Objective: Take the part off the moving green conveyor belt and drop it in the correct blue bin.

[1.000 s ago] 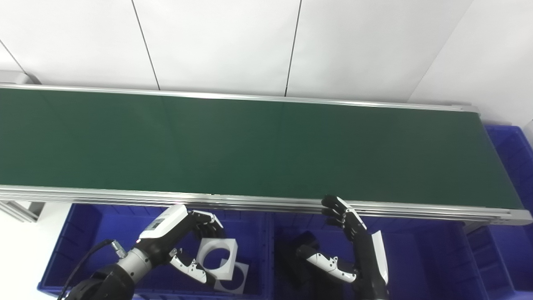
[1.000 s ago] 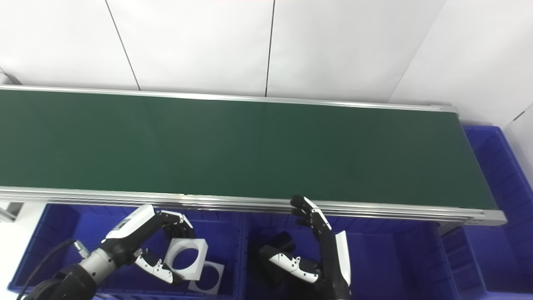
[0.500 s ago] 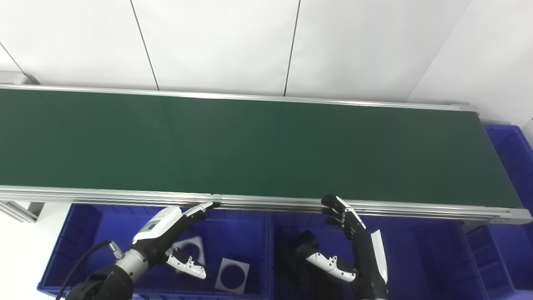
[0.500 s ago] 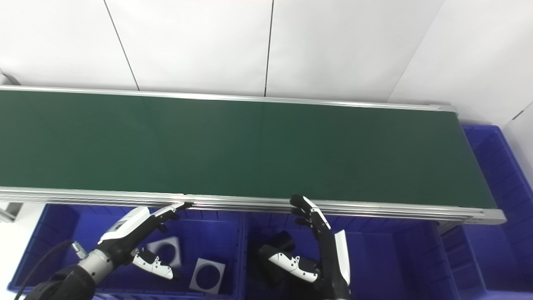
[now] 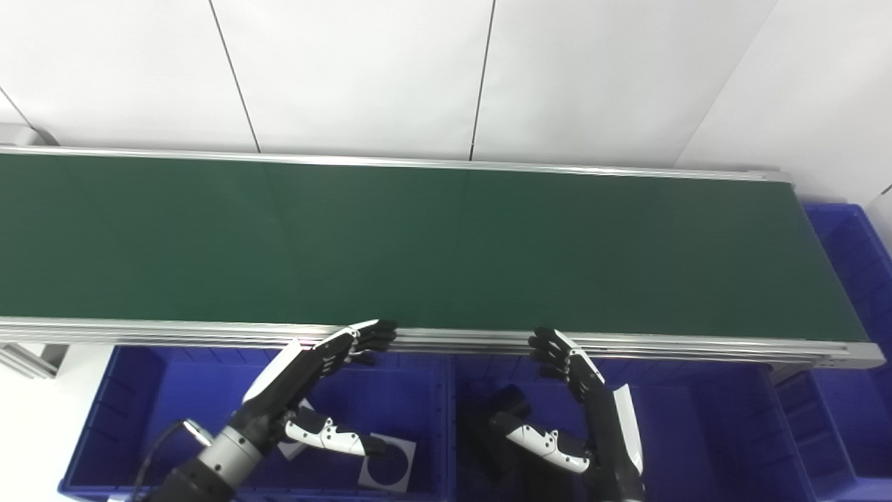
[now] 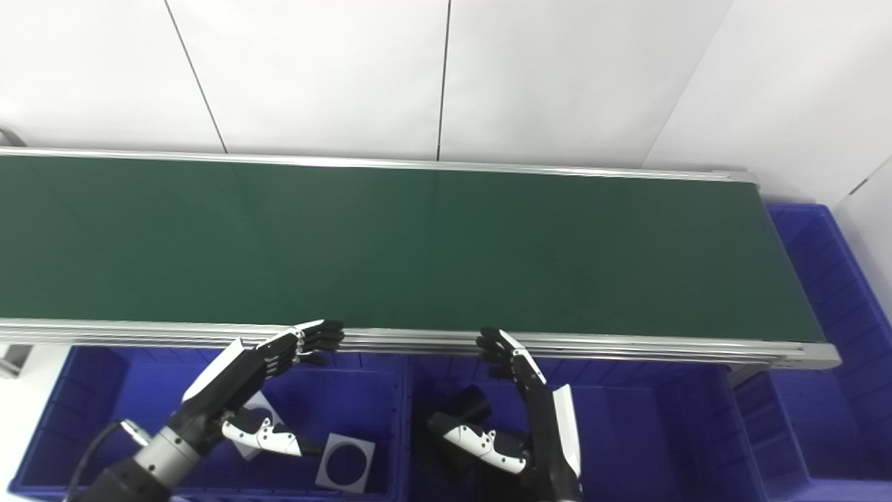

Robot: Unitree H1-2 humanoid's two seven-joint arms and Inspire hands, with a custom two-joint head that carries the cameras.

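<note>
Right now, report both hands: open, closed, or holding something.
Left hand: open, holding nothing, fingers stretched toward the belt rail.
Right hand: open, holding nothing, raised over the middle bin.

A white panelled wall [image 5: 362, 70] fills the back of the room. Two thin dark seams run down it, one on the left [image 5: 233, 77] leaning a little and one near the middle [image 5: 482, 77] close to upright. On the right a second white wall [image 5: 808, 90] meets it at a slanting corner. Low on the left lies a patch of pale floor [image 5: 31, 425], and just above it a short piece of ribbed silver metal rail [image 5: 24, 359] pokes in from the edge. A small grey fitting [image 5: 14, 132] sits against the wall at far left; what it is, I cannot tell.
</note>
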